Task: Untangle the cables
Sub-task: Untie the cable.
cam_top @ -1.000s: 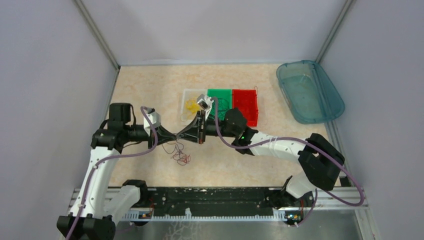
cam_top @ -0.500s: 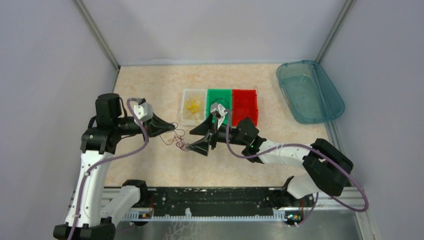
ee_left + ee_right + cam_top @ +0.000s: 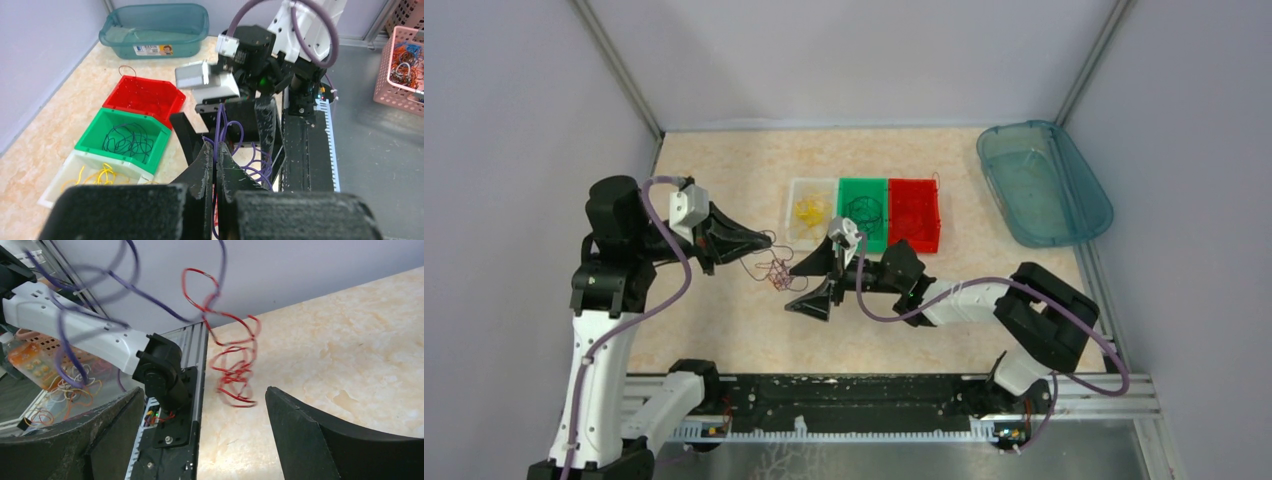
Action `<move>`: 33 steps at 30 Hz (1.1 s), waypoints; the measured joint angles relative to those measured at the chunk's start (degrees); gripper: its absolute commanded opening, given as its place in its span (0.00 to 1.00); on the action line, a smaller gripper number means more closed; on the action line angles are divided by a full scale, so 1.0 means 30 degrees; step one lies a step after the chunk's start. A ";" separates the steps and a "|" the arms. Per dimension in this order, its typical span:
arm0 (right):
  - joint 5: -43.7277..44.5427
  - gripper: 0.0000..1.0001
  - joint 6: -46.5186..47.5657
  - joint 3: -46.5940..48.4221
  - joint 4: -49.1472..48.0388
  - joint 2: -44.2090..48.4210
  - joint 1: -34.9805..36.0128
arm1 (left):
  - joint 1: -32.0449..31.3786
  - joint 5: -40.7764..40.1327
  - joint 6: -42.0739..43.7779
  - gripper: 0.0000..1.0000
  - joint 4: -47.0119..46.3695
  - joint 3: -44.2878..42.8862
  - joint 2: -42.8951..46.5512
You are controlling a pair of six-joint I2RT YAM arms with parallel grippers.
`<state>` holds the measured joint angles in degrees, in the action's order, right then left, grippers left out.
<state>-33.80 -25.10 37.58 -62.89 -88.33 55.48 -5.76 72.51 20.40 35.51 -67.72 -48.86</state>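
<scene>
Left hand (image 3: 762, 246) pinched tight on the cables (image 3: 776, 276). The bunch dangles just off its tips, above the table (image 3: 724, 170). Right hand (image 3: 808, 284) spread wide, red wire (image 3: 235, 367) hanging between its fingers, untouched. Best bet: close low on red alone, then draw away slowly. Purple strands (image 3: 62, 347) look likely to snag.

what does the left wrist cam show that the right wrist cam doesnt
Left wrist only: the red bin, the green bin holding dark cables, the clear bin holding yellow cables, the teal tub, and the left gripper shut on the purple cable.
Right wrist only: the red cable hanging in curls before the open right gripper, and the left arm's white link.
Both: the purple cable's loops and the marbled table.
</scene>
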 measured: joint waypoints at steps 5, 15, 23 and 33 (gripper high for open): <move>0.0568 0.77 0.0015 0.0036 -0.0488 -0.0466 0.0058 | 0.0000 0.0226 -0.1042 0.00 -0.0510 -0.0962 0.0044; 0.1668 0.10 0.0058 0.1195 -0.0612 -0.0532 0.0066 | 0.0000 0.0423 -0.2106 0.00 -0.0940 -0.1282 0.0175; 0.2069 0.09 0.0000 -0.0175 -0.0386 -0.0532 0.0073 | 0.0000 -0.1435 -0.3541 0.00 -0.4430 -0.1282 0.0823; 0.3133 0.00 -0.0342 -0.2798 -0.0889 -0.1472 0.0073 | 0.0000 -0.6025 -0.3694 0.00 -0.8925 -0.3789 0.0153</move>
<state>-24.40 -26.13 29.19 -65.56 -92.75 55.70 -5.76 54.43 9.32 8.73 -79.09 -48.40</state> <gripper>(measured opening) 0.060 0.014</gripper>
